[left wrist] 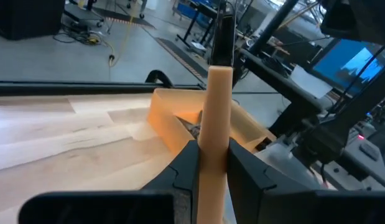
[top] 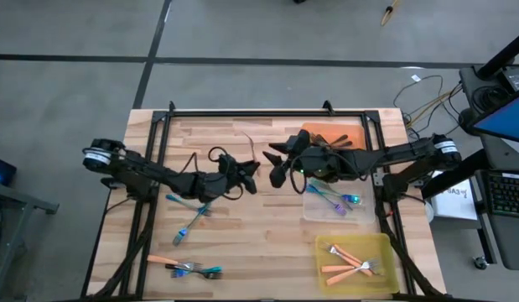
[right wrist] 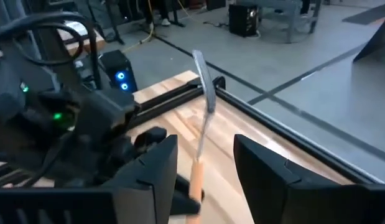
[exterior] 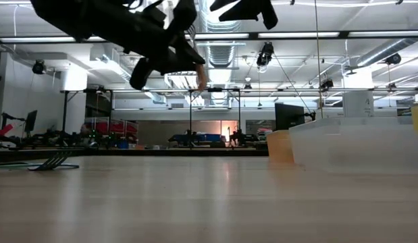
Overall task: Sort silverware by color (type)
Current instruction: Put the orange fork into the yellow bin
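Note:
My left gripper [top: 247, 178] is above the table's middle, shut on an orange-handled fork [left wrist: 216, 93] with metal tines. My right gripper [top: 276, 164] is open just to its right. In the right wrist view the fork [right wrist: 202, 124] stands before the gap between the right gripper's fingers [right wrist: 260, 168], untouched. Blue-handled forks [top: 189, 203] lie flat on the table at the left. An orange and a blue one [top: 185, 267] lie near the front edge. More blue forks [top: 333, 198] lie in the clear tray [top: 312, 211]. Orange ones [top: 350, 258] lie in the yellow tray [top: 326, 281]. My left gripper pinches the fork's orange handle [left wrist: 212, 134] between its two fingers. The handle and the tines stick out beyond the fingertips. The fork is lifted clear of the table, as the low view [exterior: 199, 75] shows.
An orange tray [top: 333, 134] stands at the far right, behind the right arm. A black metal frame [top: 267, 112] runs along the table's far edge and sides. The bare wood between the two fork groups and the trays is open.

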Controlling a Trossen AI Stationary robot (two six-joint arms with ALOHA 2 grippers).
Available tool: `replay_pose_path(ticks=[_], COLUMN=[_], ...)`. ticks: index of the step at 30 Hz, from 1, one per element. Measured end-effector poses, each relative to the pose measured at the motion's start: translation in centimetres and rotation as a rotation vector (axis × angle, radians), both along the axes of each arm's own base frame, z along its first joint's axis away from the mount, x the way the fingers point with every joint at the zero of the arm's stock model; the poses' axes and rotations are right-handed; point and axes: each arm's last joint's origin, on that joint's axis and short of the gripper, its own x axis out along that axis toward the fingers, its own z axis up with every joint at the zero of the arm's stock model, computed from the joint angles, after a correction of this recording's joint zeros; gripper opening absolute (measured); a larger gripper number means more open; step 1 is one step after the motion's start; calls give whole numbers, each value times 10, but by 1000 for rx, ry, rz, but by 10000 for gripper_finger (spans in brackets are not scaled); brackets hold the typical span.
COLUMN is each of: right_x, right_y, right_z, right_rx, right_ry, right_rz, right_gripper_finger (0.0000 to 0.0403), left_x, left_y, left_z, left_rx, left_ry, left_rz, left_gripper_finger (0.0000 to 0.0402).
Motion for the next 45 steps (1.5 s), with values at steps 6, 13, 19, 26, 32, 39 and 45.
replay_pose_path(ticks=[6,13,19,26,32,39,45], right_x=[10,12,7,6,6,6,6], right_y=[-13,-16,-17,-18,-17,-17,-16], right_z=[-12,-18,-10,-7,-6,-6,-7], right_rx=[-12,-33,-48,-84,-80,-95,-121], right_ry=[42,83,66,74,61,72,102], right_rz=[-27,-17,-14,-4,7,18,31], right_gripper_finger=[141,139,114,56,14,10,8], left_x=[28,54,55,53,54,54,58], left_y=[-5,-11,-16,-17,-18,-18,-19], left_z=[14,27,37,37,38,38,42], left_rx=[73,162,207,206,204,207,209], left_ry=[69,315,387,383,372,374,397], left_rz=[-37,58,117,125,121,119,7], left_gripper_finger=[40,40,40,40,40,41,75])
